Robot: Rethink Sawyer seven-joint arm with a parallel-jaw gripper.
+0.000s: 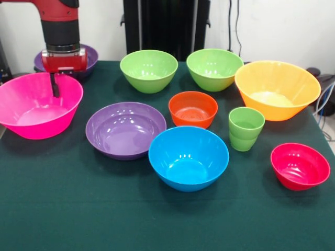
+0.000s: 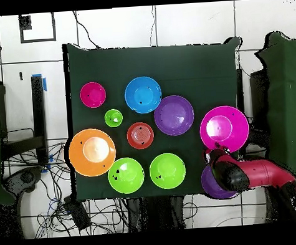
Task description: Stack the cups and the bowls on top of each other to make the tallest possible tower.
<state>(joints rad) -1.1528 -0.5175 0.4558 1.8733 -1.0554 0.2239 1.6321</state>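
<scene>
Two lime-green cups [image 1: 245, 128] stand nested, one in the other, at the right; they also show in the overhead view [image 2: 113, 118]. Around them, standing apart on the cloth, are a blue bowl [image 1: 188, 157], a small orange bowl [image 1: 192, 109], a red-pink bowl [image 1: 300, 166], a yellow-orange bowl [image 1: 277, 89], two lime-green bowls [image 1: 149, 70] [image 1: 214, 68] and a purple bowl [image 1: 125, 129]. My gripper [image 1: 57, 86] hangs at the far rim of the large hot-pink bowl [image 1: 31, 112]. A second purple bowl [image 1: 90, 56] sits behind it, partly hidden.
The dark green cloth [image 1: 78, 209] covers the table, with open room along its near side in the front view. The red arm [image 2: 266, 173] reaches in from the bottom right of the overhead view. Cables lie off the table's edge [image 2: 68, 207].
</scene>
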